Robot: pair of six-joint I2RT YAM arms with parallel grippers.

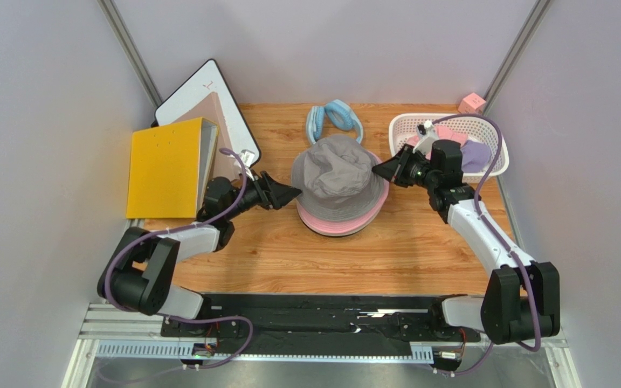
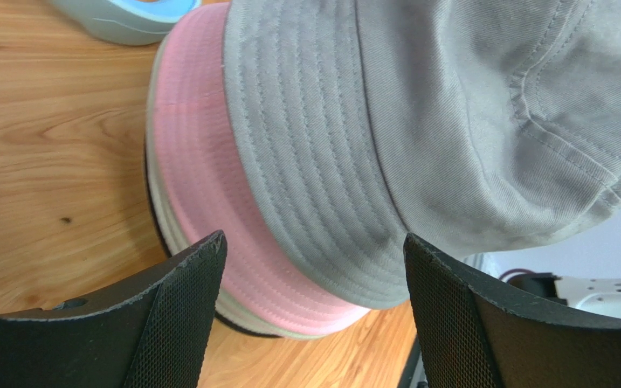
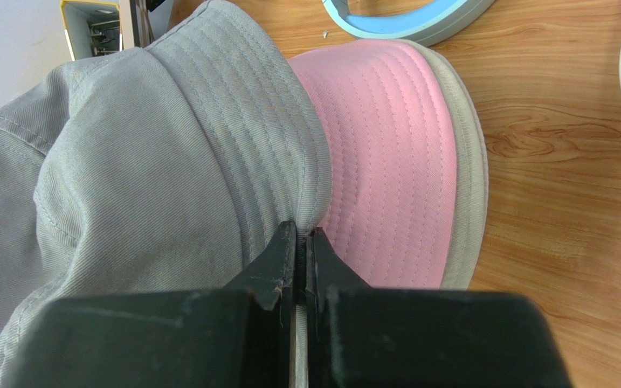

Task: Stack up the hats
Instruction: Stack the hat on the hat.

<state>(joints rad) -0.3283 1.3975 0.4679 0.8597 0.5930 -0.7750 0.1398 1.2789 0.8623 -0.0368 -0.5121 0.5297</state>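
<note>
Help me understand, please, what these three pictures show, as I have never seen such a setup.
These are two robot arms bolted at the near edge of a wooden table, each ending in a two-finger gripper. The wide picture looks down from above and behind them; the other two come from cameras on the wrists, so the black shapes there are each arm's own fingers. In the middle lies a stack of bucket hats: a grey hat on top, a pink hat under it, a beige hat below. The left gripper stands open at the stack's left side, holding nothing. The right gripper is shut at the grey hat's brim; whether it pinches the fabric is unclear. Nearby are a pair of light blue headphones, a white basket and a yellow binder.
</note>
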